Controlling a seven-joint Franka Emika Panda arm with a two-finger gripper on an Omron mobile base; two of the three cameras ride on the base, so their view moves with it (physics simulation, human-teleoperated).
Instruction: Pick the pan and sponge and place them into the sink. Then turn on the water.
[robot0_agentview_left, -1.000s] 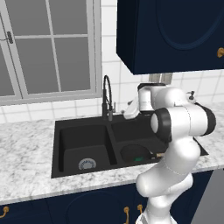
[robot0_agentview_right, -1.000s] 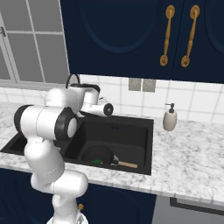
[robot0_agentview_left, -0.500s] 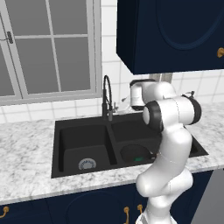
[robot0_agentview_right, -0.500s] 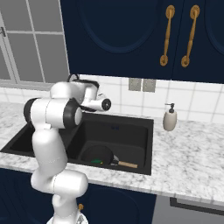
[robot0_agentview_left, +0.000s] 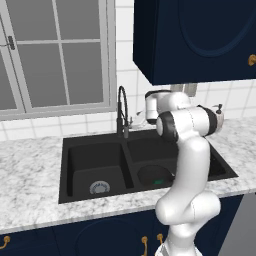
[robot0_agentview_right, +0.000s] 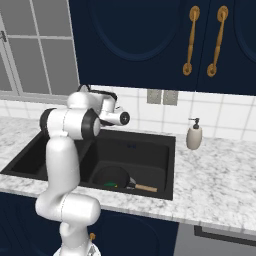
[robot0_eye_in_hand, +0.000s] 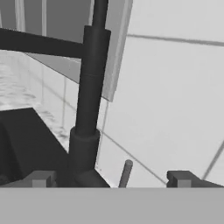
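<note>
Jaws stand spread wide apart with nothing between them; the two dark fingertips (robot0_eye_in_hand: 41, 178) rise at the lower corners of the hand view, one on each side of the base of the faucet (robot0_eye_in_hand: 89, 100). Between the tips a thin grey lever (robot0_eye_in_hand: 125, 173) stands tilted just beside the faucet's thick dark foot. Whether the tips touch the lever or the faucet I cannot tell. Behind the faucet are the white tiled wall (robot0_eye_in_hand: 175, 87) and the bottom edge of the window (robot0_eye_in_hand: 52, 26).

From the left base view, the arm reaches over the back of the sink (robot0_agentview_left: 80, 165), its white hand close beside the tall arched faucet (robot0_agentview_left: 121, 107) at the divider. No stream shows at the spout.

The pan (robot0_agentview_right: 112, 176) lies on the floor of the sink's right basin, its tan handle (robot0_agentview_right: 145, 188) pointing toward the basin's right wall. The sponge (robot0_agentview_right: 110, 185) shows as a small green bit at the near rim of the pan, touching it; in the left base view the same green spot (robot0_agentview_left: 159, 181) sits inside the pan's dark round. The left basin shows a silver drain (robot0_agentview_left: 100, 188).

A white soap bottle (robot0_agentview_right: 194, 135) stands on the marble counter (robot0_agentview_right: 220, 175) to the right of the sink, well apart from the arm. Dark blue cabinets (robot0_agentview_right: 150, 40) with gold handles hang above.
</note>
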